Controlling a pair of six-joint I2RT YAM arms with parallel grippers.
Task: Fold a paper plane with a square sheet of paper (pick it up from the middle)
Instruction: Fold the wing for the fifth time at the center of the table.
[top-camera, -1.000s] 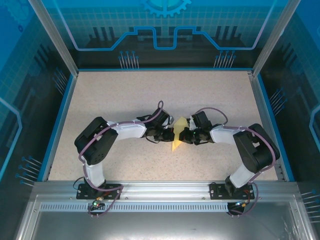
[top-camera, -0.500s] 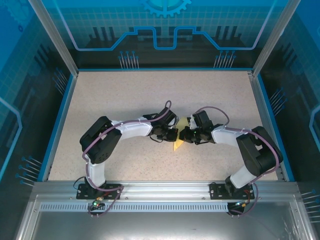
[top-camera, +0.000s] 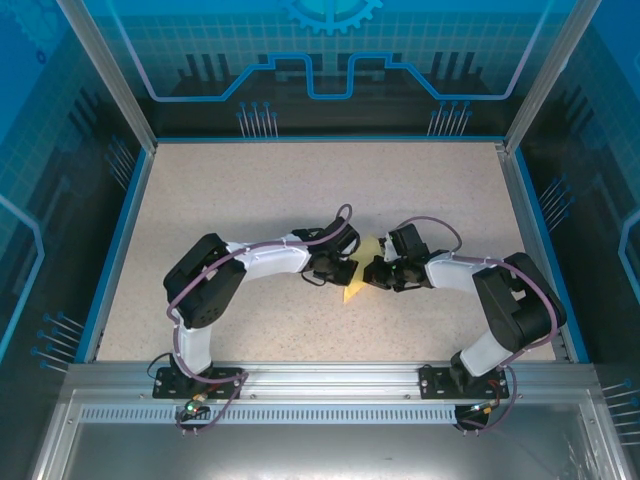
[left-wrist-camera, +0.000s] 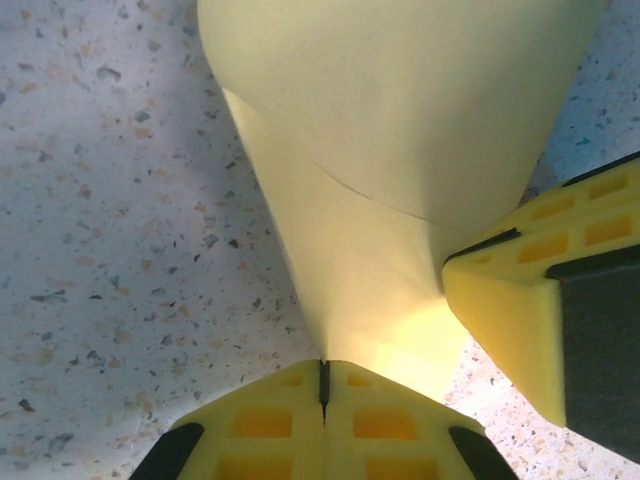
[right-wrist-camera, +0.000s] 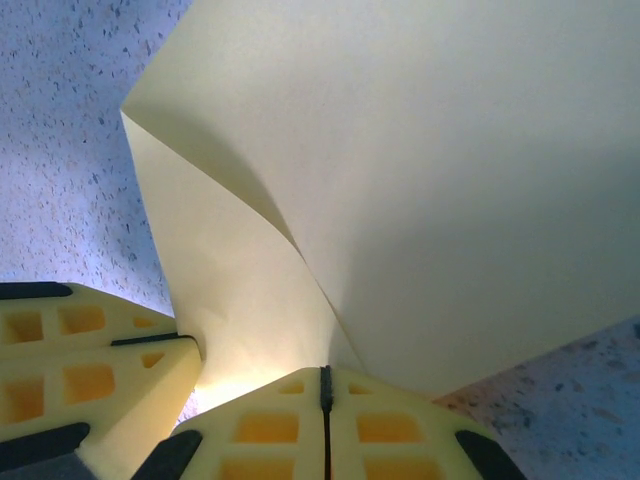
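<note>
Speckled beige table (top-camera: 250, 200) inside a blue-walled enclosure: two robot arms pinch one sheet of paper (top-camera: 356, 282) at mid-table.
The left gripper (top-camera: 338, 268) and the right gripper (top-camera: 374, 272) face each other from either side, each with its yellow fingers pressed together on the plain pale-yellow sheet. The paper is creased into overlapping folds and narrows to a point toward the arms' bases.

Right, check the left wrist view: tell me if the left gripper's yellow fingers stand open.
No, the left gripper has its fingers closed together, pinching the thin pale-yellow paper sheet at its edge.
</note>
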